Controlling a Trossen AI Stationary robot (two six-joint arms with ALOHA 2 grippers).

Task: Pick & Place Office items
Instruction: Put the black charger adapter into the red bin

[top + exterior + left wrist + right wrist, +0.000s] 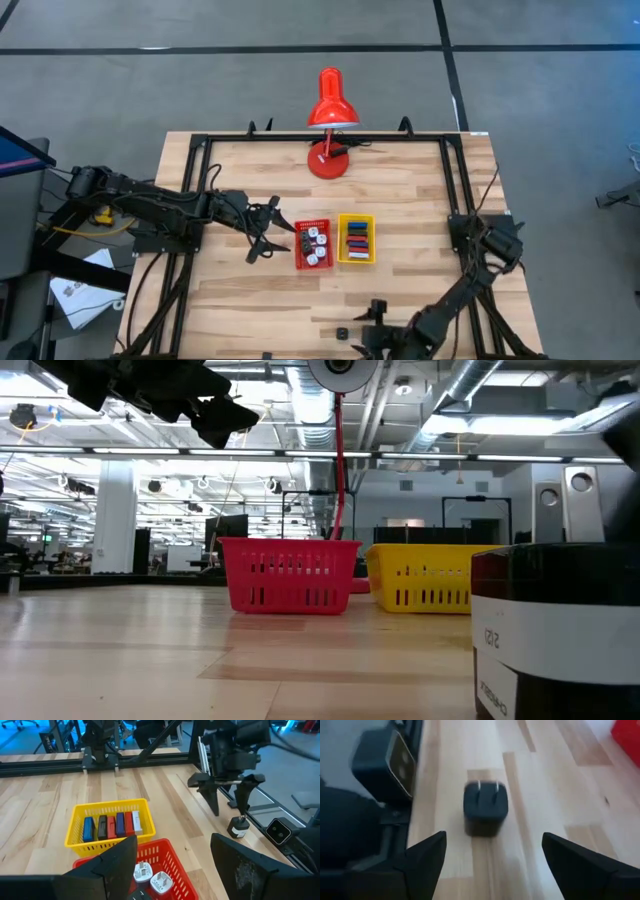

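Sitting loose on the counter (240,310) near its front edge is a small black plug adapter (485,807), prongs up; the right gripper (375,322) hangs just over it with its jaws spread wide and nothing between them, so this looks like the approach before a grab; the adapter also shows in the left wrist view, right below those spread fingers. The rest of the office items seem sorted already: white plug pieces (151,876) lie in the red tray (312,245), and flat blue, black and red bars (111,826) stand in a row in the yellow tray (355,238) beside it; the two trays sit mid-counter, touching or nearly so. The left gripper (263,238) hovers just beside the red tray, jaws parted and empty, apparently waiting. The red desk lamp (330,118) stands at the far edge, out of the way. My guess at the next move: the right arm lowers, centres the adapter between the jaws, closes on its sides without tipping it, then carries it toward the red tray with the other plugs.
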